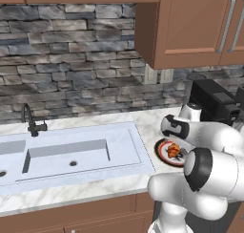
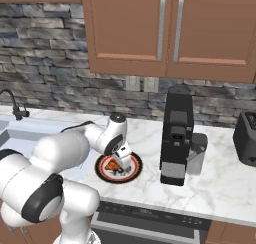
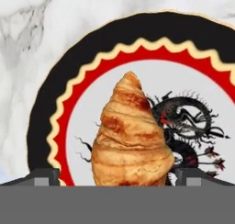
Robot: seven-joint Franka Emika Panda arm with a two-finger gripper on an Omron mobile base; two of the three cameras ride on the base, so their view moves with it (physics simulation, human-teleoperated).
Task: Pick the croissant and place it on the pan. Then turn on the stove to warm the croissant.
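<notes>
A recessed sink (image 1: pixel 71 155) with a dark faucet (image 1: pixel 31 122) takes up the left stretch of the marble worktop (image 2: pixel 220 183), the faucet standing at the sink's back edge toward the stone wall. Just right of the sink, near the worktop's front edge, lies a round plate (image 2: pixel 131 174) with a black rim, a red zigzag band and a dark dragon drawing on its pale centre. The croissant (image 3: pixel 131 138) rests on the middle of that plate, golden-brown and ridged, with one pointed tip toward the far rim in the hand view. The end effector (image 3: pixel 117 176) hangs right over the plate with its jaws spread wide; one dark fingertip (image 3: pixel 43 176) shows on each side of the croissant, and neither presses on the pastry, so nothing is gripped. Further right, a black coffee machine (image 2: pixel 176 135) stands on the worktop, well apart from the plate. A dark toaster (image 2: pixel 246 138) sits near the right end.
</notes>
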